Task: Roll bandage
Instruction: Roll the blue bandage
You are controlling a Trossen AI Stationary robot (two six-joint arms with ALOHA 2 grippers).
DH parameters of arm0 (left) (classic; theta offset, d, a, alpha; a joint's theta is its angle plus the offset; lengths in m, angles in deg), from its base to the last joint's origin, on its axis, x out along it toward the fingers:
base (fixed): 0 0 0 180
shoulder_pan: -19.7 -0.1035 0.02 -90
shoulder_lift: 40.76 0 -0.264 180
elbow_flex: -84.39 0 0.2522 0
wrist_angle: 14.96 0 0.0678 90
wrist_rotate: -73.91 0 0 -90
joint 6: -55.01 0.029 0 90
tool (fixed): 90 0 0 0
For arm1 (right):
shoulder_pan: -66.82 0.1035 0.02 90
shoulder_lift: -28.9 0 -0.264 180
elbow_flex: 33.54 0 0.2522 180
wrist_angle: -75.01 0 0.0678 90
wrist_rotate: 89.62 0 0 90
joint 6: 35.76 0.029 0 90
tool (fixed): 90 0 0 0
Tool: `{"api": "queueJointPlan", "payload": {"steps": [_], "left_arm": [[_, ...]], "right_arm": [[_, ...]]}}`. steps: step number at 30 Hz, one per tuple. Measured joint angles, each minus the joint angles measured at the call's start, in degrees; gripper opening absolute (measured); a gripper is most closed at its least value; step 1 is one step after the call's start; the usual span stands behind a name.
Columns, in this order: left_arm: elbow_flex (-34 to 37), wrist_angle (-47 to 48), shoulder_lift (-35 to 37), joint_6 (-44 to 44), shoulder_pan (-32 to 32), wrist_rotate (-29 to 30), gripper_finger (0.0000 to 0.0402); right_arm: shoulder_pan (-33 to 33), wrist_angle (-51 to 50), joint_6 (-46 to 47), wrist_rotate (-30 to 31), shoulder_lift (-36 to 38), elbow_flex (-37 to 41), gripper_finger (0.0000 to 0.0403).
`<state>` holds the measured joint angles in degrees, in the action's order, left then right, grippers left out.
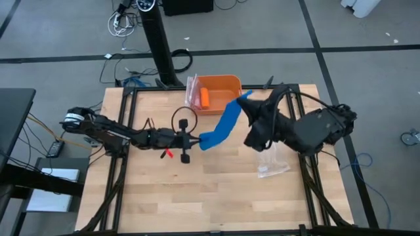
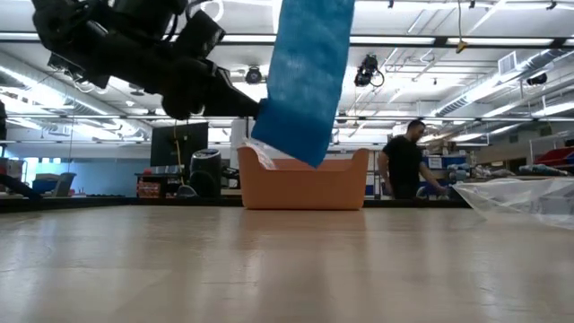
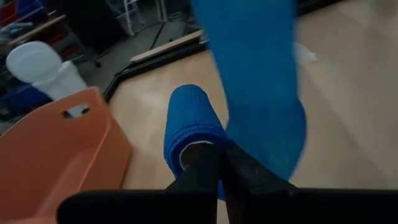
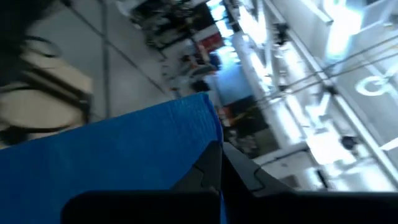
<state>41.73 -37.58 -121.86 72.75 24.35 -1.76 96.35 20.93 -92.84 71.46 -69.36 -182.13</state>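
Observation:
The bright blue bandage point(image 1: 226, 121) hangs in the air as a slanting strip between my two grippers, with a partly wound roll point(image 3: 189, 124) at its lower end. My left gripper point(image 1: 195, 141) is shut on that rolled end over the table's middle. My right gripper point(image 1: 251, 101) is shut on the strip's upper end, higher up and toward the far right. In the low view the strip point(image 2: 305, 72) hangs clear of the tabletop. My left gripper holds the roll's near end face point(image 3: 198, 152), coming level from the table's left. The fingers point(image 3: 208, 171) close together at the roll's rim beside the loose strip. The roll is lifted clear of the table. My right gripper pinches the strip's upper end point(image 4: 186, 134) between its two fingers point(image 4: 214, 168), across the strip's width. The strip runs slanting down from it toward my left gripper, sagging in a slack bend near the roll.
An orange bin point(image 1: 220, 84) stands at the table's far edge with a small orange cylinder point(image 1: 205, 97) in it. A crinkly clear plastic bag point(image 1: 272, 164) lies on the table's right side. A person point(image 2: 404, 161) stands in the room beyond the table.

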Motion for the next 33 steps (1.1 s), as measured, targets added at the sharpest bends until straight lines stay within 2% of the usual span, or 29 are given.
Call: {"api": "queueJointPlan", "payload": {"steps": [5, 9, 18, 21, 33], "left_arm": [[-0.01, 0.05, 0.0, -0.58, 3.46, 1.64, 0.0008], [-0.02, 0.28, 0.0, -1.45, 4.99, 2.58, 0.0008], [-0.02, 0.32, 0.0, -1.7, 8.39, 3.13, 0.0008], [-0.02, 0.31, 0.0, -1.71, 10.41, 5.3, 0.0008], [-0.07, -1.23, 0.0, -2.34, 21.54, 11.68, 0.0008]], "right_arm": [[-0.94, 15.43, -15.05, 1.12, 0.0, 0.0, 0.0], [-2.06, 22.67, -18.7, 0.05, 0.04, 0.0, 0.0], [-6.51, 23.04, -20.57, -1.67, 0.02, 0.02, 0.0], [-8.55, 23.11, -21.52, -2.88, 0.02, 0.02, 0.0], [-15.66, 24.67, -21.33, -11.92, 0.0, 0.02, 0.0]]}}
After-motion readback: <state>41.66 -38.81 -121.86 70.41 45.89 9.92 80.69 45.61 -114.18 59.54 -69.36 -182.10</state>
